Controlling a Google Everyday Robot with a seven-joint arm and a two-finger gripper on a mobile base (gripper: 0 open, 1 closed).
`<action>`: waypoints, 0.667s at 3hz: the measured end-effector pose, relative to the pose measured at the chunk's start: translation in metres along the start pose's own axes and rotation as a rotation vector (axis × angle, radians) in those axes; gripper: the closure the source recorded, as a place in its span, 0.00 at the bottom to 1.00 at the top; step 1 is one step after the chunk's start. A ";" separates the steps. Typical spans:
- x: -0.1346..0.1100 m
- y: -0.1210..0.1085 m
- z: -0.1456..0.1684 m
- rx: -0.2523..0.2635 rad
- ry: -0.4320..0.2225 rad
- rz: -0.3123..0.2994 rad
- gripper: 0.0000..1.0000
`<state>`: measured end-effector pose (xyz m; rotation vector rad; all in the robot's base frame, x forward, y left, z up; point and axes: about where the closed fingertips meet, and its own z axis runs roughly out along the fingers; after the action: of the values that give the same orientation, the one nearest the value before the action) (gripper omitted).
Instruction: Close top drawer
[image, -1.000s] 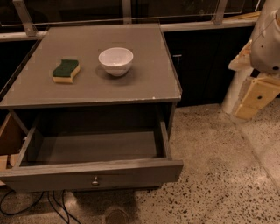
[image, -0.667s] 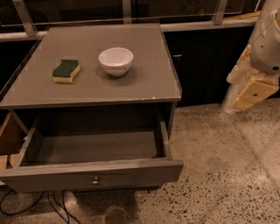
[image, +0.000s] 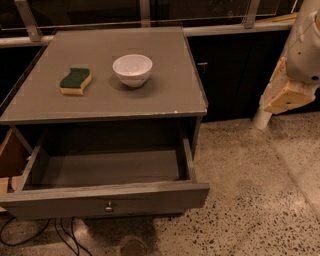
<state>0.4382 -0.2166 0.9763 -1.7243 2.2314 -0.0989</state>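
The top drawer of the grey wooden cabinet is pulled far out toward me. Its inside looks empty. Its weathered front panel has one small round metal knob at centre. My gripper hangs at the far right of the camera view, on the end of the white arm. It is above the floor, to the right of the cabinet and well apart from the drawer. It holds nothing that I can see.
On the cabinet top stand a white bowl and a green-and-yellow sponge. Dark cupboards run along the back. Cables lie on the speckled floor under the drawer. A wooden piece shows at the left edge.
My gripper has closed and has turned slightly. The drawer, bowl and sponge have not moved.
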 end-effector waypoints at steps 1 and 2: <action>0.001 0.003 0.002 0.001 -0.001 0.000 1.00; 0.011 0.032 0.031 -0.040 -0.001 0.001 1.00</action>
<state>0.4147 -0.2138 0.9368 -1.7441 2.2481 -0.0537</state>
